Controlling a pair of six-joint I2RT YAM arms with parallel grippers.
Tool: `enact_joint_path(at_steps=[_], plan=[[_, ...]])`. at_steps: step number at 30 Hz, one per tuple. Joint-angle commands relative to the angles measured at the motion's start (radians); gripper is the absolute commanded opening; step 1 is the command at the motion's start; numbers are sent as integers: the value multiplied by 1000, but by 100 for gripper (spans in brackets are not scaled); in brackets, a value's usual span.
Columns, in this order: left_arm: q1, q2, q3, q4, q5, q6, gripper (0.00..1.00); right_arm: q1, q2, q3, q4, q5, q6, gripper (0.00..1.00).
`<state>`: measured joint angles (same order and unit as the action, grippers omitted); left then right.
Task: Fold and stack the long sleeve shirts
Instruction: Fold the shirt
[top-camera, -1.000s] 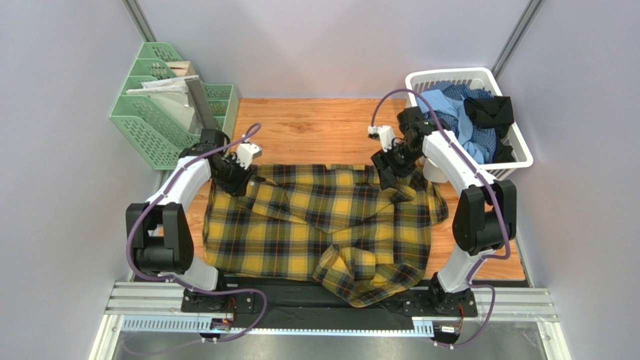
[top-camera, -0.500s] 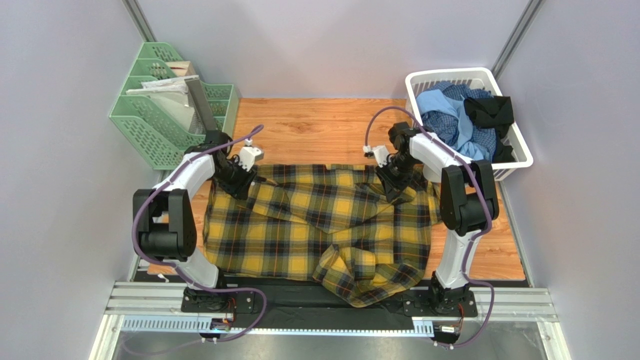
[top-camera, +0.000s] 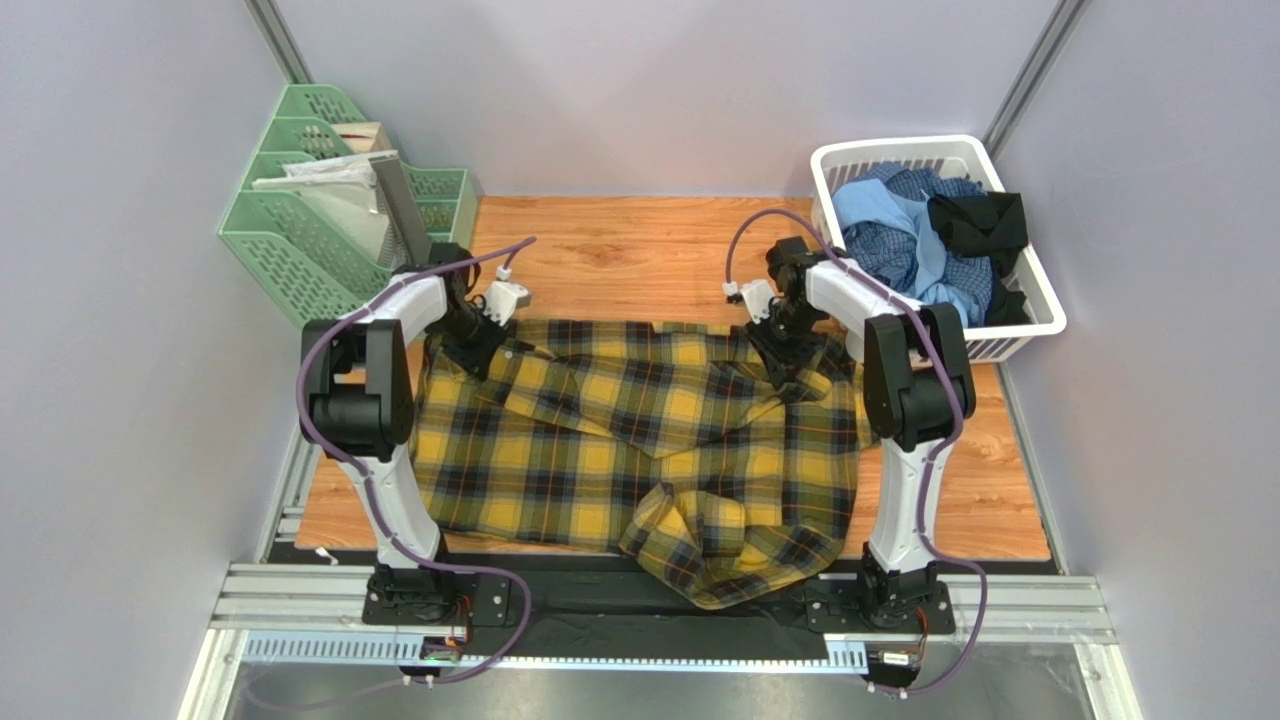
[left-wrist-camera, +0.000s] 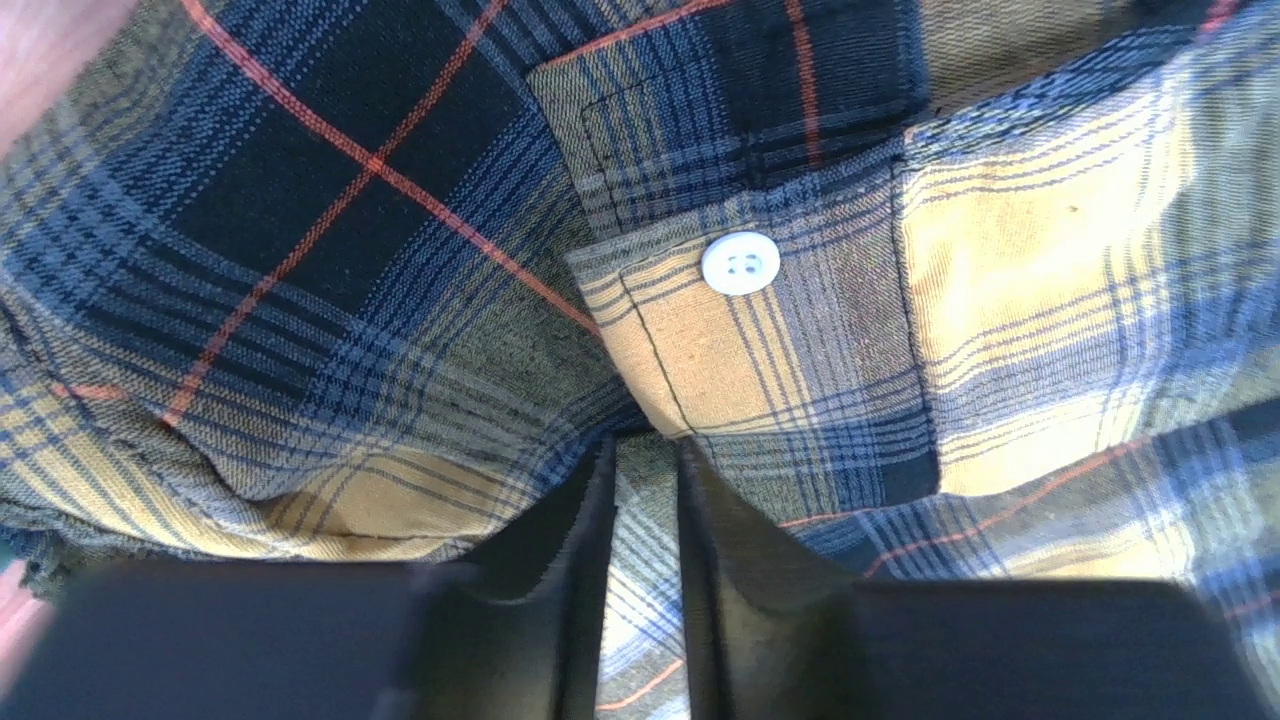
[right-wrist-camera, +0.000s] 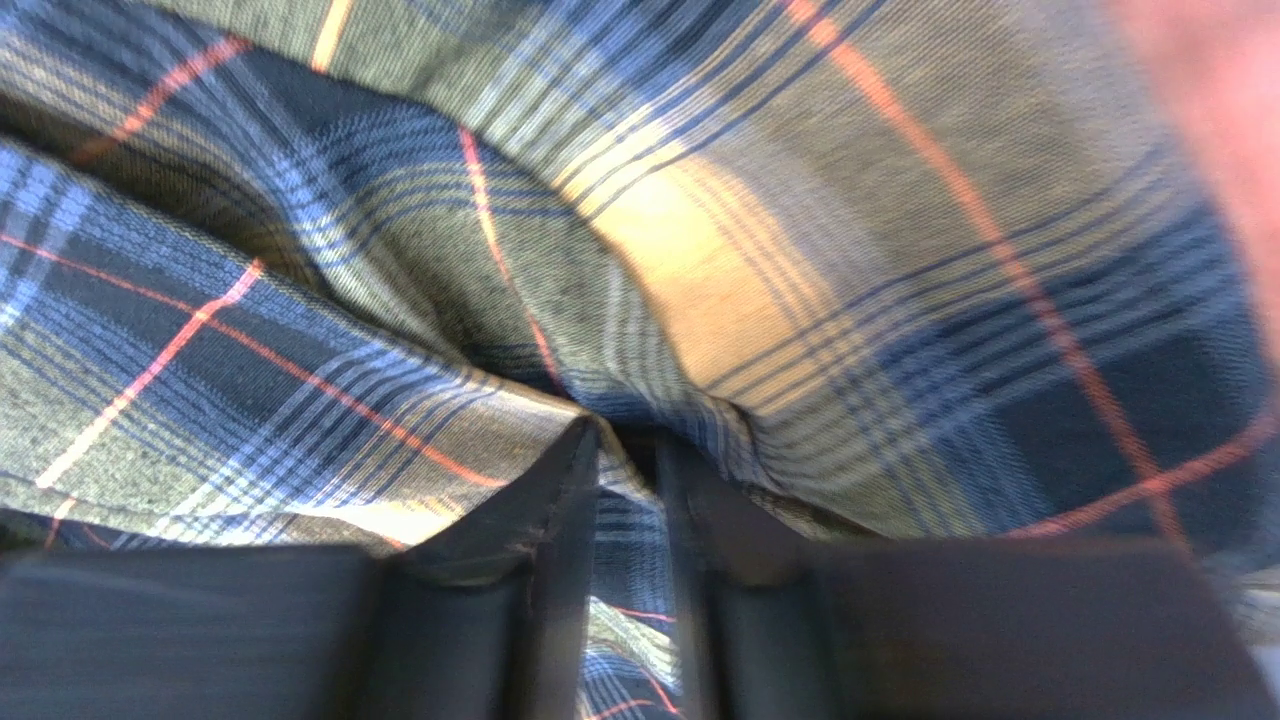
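**Plaid shirt pinched at its far edge by both hands; slip and snag risks noted.**

At 6 o'clock the bunched hem (top-camera: 721, 552) of the plaid shirt (top-camera: 601, 450) spills over the near edge of the table (top-camera: 631, 263). In my judgement, any pull could drag it crooked or catch it on the base rail (top-camera: 301, 600). Mid-table the cloth lies rumpled. At 10 o'clock the left hand (left-wrist-camera: 646, 450), and at 2 o'clock the right hand (right-wrist-camera: 628, 435), are each clenched on only a thin pinch of fabric, which may slip free. The other shirts (top-camera: 902, 225) sit in the basket (top-camera: 902, 147), farther out at 2 o'clock.
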<state>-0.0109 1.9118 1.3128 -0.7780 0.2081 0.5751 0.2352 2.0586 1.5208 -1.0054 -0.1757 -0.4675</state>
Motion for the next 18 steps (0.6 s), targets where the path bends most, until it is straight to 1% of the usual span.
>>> enact_joint_path(at_steps=[1,2,3,4,5,6,7,8,9,10,11,12,13,14,16,17,18], plan=[[3,-68,28,-67,103,54,33,0,-79,46,-4,-17,-3,45],[3,-159,10,-82,143,74,36,1,-119,30,-19,-36,-3,50],[0,-213,-29,-119,236,98,41,0,-212,-3,-53,-60,-6,55],[-1,-270,-44,-154,302,183,45,1,-256,-16,-80,-133,-10,63],[-20,-377,-58,-228,409,222,48,1,-297,-34,-125,-171,0,68],[-33,-429,-88,-254,448,253,60,1,-390,-78,-145,-218,0,73],[-52,-526,-102,-277,492,294,65,3,-432,-103,-160,-310,-3,78],[-102,-569,-119,-306,570,298,75,4,-481,-140,-165,-349,7,79],[-141,-607,-153,-310,605,290,78,4,-523,-174,-165,-390,9,79],[-188,-672,-171,-302,628,245,78,4,-599,-247,-157,-466,18,79],[-301,-701,-196,-234,657,183,78,6,-633,-284,-133,-497,29,79],[-366,-727,-249,-168,660,116,76,6,-662,-319,-118,-528,38,78],[-429,-769,-280,-86,651,-44,75,6,-719,-391,-98,-563,49,78],[-557,-780,-332,75,608,-94,75,6,-739,-418,-54,-562,72,78],[-689,-749,-354,176,567,-122,75,4,-778,-459,-48,-585,79,75],[-815,-720,-345,248,494,-126,76,3,-785,-467,-47,-587,87,75],[-863,-682,-328,261,481,-107,76,-2,-790,-468,-45,-578,107,74]])
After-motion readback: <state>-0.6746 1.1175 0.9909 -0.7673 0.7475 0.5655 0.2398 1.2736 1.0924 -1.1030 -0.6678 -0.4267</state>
